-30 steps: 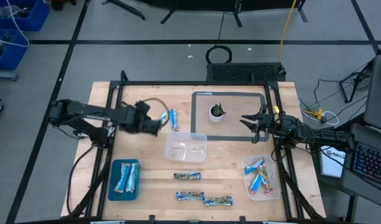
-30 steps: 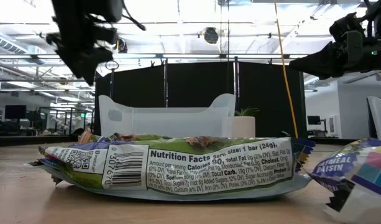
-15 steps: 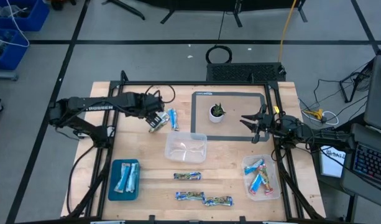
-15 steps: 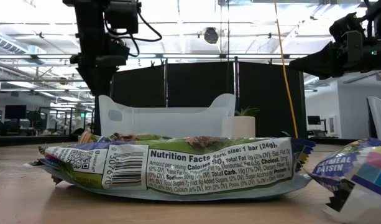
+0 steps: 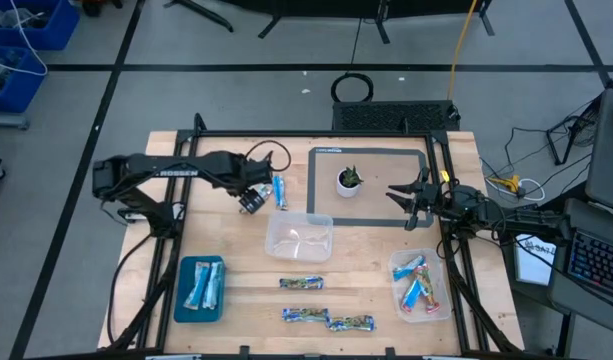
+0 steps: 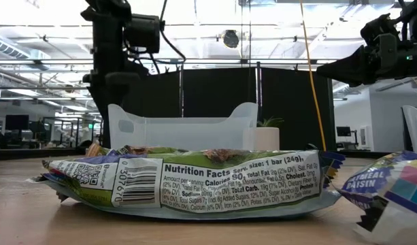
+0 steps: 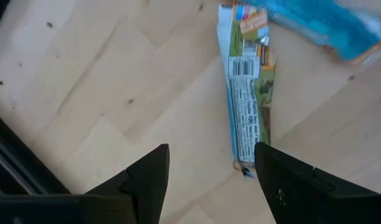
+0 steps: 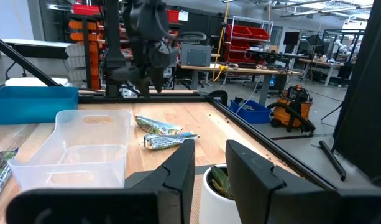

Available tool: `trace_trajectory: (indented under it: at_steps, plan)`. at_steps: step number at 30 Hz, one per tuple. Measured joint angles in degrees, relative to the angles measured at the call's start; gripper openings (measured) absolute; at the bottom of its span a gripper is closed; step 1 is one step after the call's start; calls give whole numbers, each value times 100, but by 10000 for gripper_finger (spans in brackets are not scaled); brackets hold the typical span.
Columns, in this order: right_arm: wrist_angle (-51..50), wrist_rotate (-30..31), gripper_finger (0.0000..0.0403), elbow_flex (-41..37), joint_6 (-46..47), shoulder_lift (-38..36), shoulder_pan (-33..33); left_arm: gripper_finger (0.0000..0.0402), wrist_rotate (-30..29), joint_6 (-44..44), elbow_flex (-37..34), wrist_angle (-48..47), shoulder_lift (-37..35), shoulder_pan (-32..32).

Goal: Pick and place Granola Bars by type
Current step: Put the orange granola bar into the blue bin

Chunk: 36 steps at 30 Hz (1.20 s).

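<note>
My open left pincer (image 7: 206, 171) hovers just beside the bars (image 5: 277, 190) behind the tub (image 5: 299, 238); next I descend and grip 1.

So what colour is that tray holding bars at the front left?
Blue tray, with blue-wrapped bars in it; clearest in the high view.
</note>
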Motion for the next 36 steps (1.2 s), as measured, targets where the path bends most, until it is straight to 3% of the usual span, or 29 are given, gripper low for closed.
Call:
trace_trajectory:
  at_steps: [6, 10, 14, 21, 29, 36]
  plan:
    - [0, 0, 82, 1, 1, 0, -1, 239, -419, 104, -122, 236, 83, -91]
    - [0, 0, 82, 1, 1, 0, 0, 239, -632, 376, -814, 1163, -236, -114]
    - [0, 0, 82, 0, 0, 0, -2, 239, -608, 553, -1793, 2233, -844, -28]
    - [0, 0, 82, -1, -1, 0, 0, 239, -589, 711, -3287, 4141, -2555, 317]
    - [0, 0, 82, -1, 1, 0, 0, 239, 596, 1403, -4743, 6651, -3935, 444]
    - [0, 0, 82, 1, 1, 0, 0, 239, 1392, 1768, -5153, 6906, -4461, 440]
